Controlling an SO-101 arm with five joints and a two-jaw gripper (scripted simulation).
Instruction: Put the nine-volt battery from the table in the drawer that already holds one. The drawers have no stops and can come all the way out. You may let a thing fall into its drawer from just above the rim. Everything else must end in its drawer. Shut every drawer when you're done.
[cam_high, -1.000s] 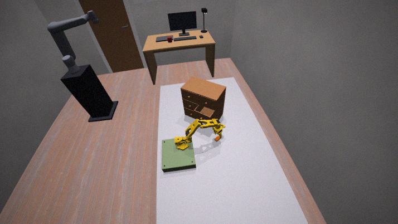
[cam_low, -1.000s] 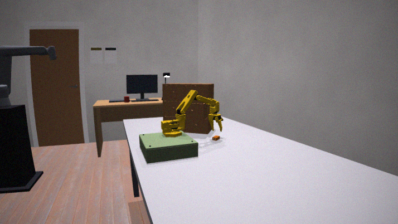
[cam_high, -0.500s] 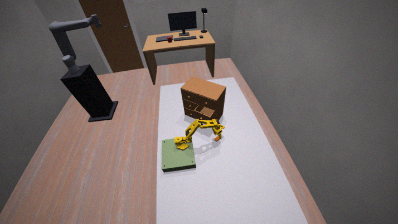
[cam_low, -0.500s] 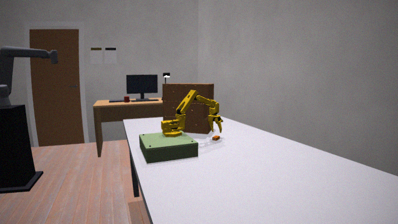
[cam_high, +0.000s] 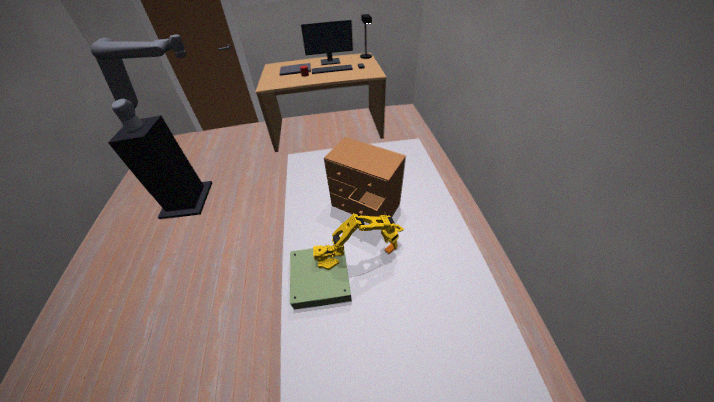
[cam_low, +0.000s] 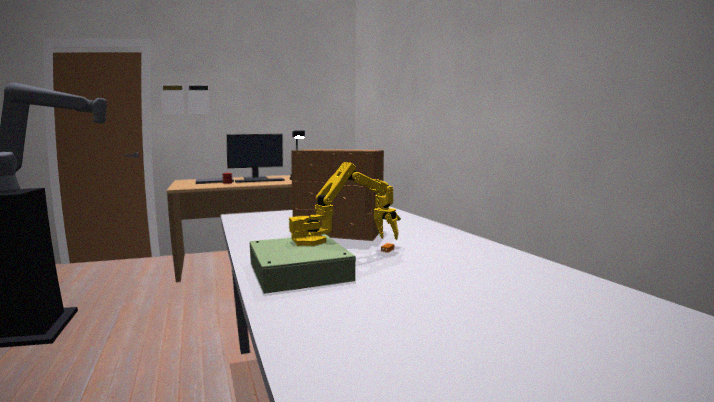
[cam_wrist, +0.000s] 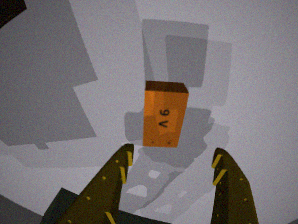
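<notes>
An orange nine-volt battery (cam_wrist: 164, 116) marked "9V" lies flat on the white table; it also shows in the top view (cam_high: 389, 248) and the exterior view (cam_low: 387, 247). My gripper (cam_wrist: 169, 183) hangs a little above it, pointing down, with the fingers apart and nothing between them; it shows in the exterior view (cam_low: 389, 230) and in the top view (cam_high: 393, 240). The wooden chest of drawers (cam_high: 364, 175) stands behind, with one drawer (cam_high: 369, 200) on the right of the middle row pulled out. I cannot see what lies inside it.
My arm stands on a green base block (cam_high: 318, 278) at the table's left side. The chest stands close behind the arm (cam_low: 338, 192). A grey arm on a black pedestal (cam_high: 155, 160) and a desk (cam_high: 321, 80) stand off the table.
</notes>
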